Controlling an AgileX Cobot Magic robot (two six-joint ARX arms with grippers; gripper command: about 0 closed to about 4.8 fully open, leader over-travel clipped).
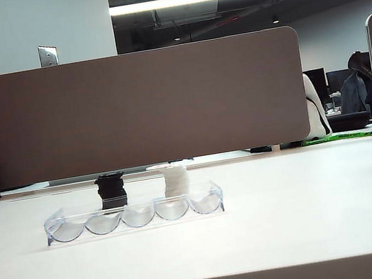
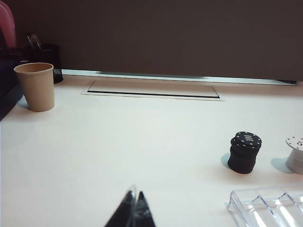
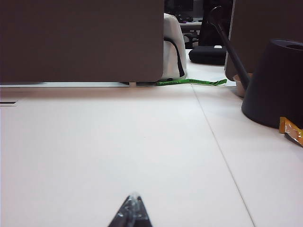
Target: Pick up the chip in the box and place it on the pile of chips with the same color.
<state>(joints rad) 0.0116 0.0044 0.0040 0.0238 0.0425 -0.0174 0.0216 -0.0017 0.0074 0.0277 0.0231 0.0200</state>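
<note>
Left gripper (image 2: pixel 134 210), right gripper (image 3: pixel 133 213): black, seemingly clear-tipped.

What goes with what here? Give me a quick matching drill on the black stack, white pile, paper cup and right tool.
Things:
1. black stack
2. white pile
3. paper cup
4. right tool

Places or states:
A. shut, over bare table, holding nothing
B. behind the box, toward its right end in the exterior view
C. far corner of the table, near a dark mesh holder
D. behind the box, toward its left end in the exterior view

Pairs: 1-D, 2-B, 3-C, 4-A
</note>
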